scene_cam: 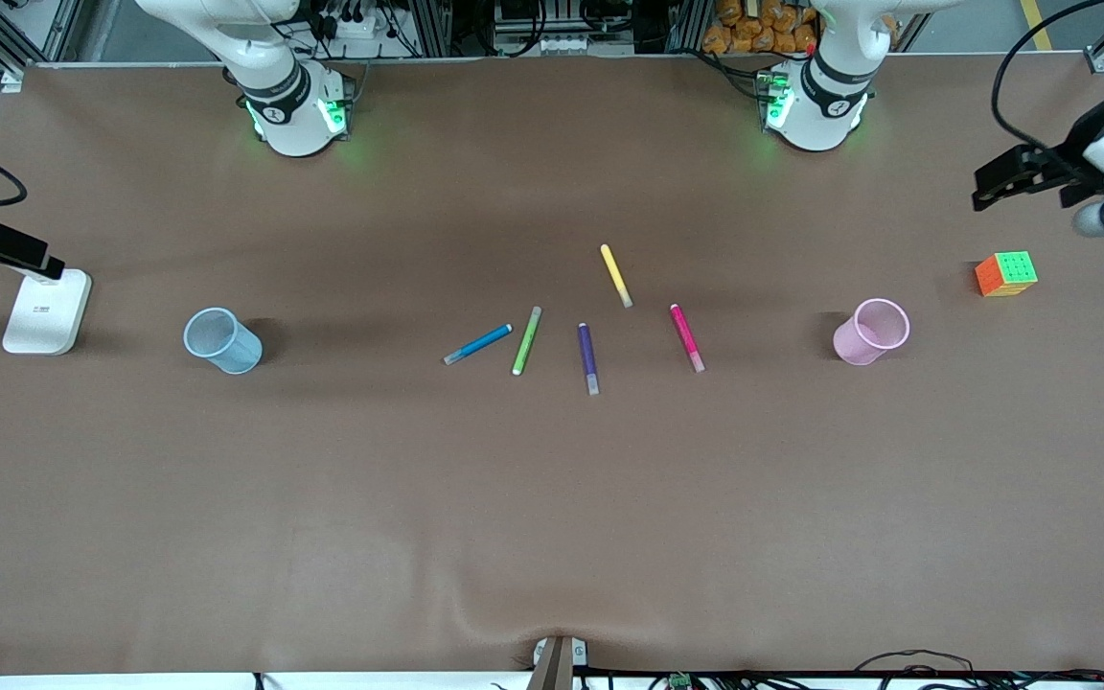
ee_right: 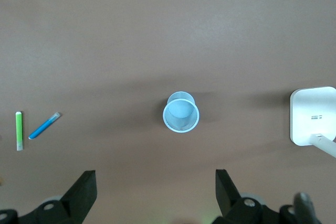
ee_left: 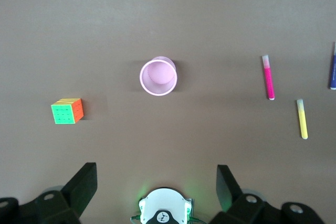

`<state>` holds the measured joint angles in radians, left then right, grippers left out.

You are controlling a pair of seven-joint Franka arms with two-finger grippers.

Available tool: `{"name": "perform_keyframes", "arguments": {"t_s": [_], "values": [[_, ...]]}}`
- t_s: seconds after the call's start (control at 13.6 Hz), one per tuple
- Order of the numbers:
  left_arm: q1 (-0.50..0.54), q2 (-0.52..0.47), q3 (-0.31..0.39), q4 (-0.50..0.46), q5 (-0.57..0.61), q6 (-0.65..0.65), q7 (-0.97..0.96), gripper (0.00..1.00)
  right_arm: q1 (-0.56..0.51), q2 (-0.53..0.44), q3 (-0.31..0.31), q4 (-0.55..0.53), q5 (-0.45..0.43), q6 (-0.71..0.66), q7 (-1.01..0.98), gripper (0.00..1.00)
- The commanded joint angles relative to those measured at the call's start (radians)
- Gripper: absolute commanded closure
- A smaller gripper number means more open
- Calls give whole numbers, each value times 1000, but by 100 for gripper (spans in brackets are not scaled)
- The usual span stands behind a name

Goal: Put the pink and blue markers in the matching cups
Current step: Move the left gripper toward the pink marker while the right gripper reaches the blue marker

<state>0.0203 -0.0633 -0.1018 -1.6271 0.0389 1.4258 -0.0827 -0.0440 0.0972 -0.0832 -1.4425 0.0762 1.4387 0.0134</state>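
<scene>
Brown cloth is covering the table [scene_cam: 322, 498], where five markers are lying near its middle. Among them, the blue marker [scene_cam: 478, 344] is lying toward the right arm's end and the pink marker [scene_cam: 687, 337] toward the left arm's. Beside each, well apart, the blue cup [scene_cam: 222, 340] and pink cup [scene_cam: 870, 332] are standing upright. The left gripper [ee_left: 156, 183] and right gripper [ee_right: 156, 184] are hovering high, jaws spread apart, holding nothing.

front: high, facing robots | wrists: straight down; see different cups [scene_cam: 870, 332]
</scene>
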Motion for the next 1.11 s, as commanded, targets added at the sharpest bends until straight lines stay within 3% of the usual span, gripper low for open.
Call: {"name": "perform_keyframes", "arguments": {"t_s": [0.0,0.52,1.03], "values": [[0,31,-24,6,-16,-8,-15,0,-14,18,5,28,2,-6,0,0],[-2,102,-90,-91,-20,80,-153,0,-20,50,5,27,1,-1,-9,0],[-3,235,-145,-220,-116,306,-336,0,-27,165,5,27,-55,29,-12,0]]}}
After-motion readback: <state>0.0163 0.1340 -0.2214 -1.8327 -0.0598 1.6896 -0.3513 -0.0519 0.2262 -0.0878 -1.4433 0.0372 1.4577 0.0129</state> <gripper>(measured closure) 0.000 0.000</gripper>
